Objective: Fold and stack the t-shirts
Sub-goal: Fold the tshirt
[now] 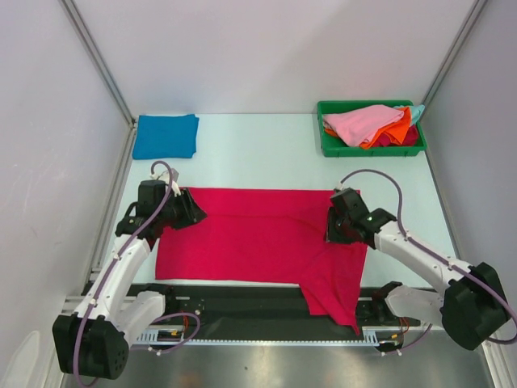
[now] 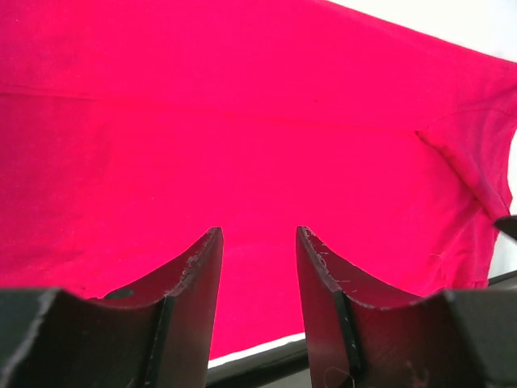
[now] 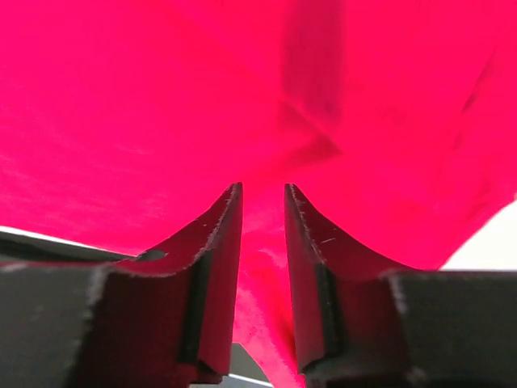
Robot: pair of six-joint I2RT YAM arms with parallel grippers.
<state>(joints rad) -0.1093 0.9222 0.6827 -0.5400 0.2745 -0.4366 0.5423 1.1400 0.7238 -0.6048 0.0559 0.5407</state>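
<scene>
Crimson t-shirt (image 1: pixel 250 234) lies spread on the table (image 1: pixel 266 153), one corner drooping over the near edge. Looks like the first fold is being set up. Left gripper (image 1: pixel 192 212) gapes over cloth, holding nothing; right gripper (image 1: pixel 334 222) straddles a ridge, can't tell if pinched. Next: both need solid edge pinches.

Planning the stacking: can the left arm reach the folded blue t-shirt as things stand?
Probably yes: the blue t-shirt lies just beyond the left gripper, same side, only bare table between.
</scene>
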